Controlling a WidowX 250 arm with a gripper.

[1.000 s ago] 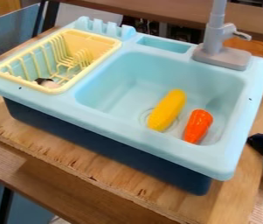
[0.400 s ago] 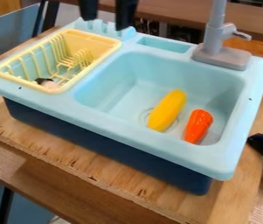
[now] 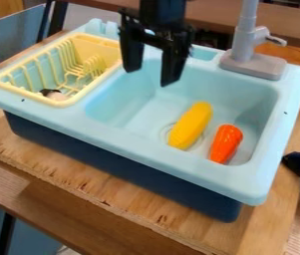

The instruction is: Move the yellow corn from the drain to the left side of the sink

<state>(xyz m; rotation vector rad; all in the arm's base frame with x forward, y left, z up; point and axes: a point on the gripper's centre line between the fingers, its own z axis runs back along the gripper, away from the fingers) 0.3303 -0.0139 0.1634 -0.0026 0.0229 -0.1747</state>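
Spread black gripper (image 3: 150,77) above ridged, oblong yellow corn (image 3: 191,125) in smooth basin (image 3: 129,107).

black arm (image 3: 162,11), black two-fingered tool (image 3: 150,76)

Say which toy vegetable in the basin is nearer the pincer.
The yellow one, longer than the orange one and lying closer to the pincer in view.

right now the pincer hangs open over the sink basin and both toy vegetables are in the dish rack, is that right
No, the camera view shows the yellow toy corn and orange toy vegetable in the sink basin, not the dish rack. The pincer does hang open over the basin.
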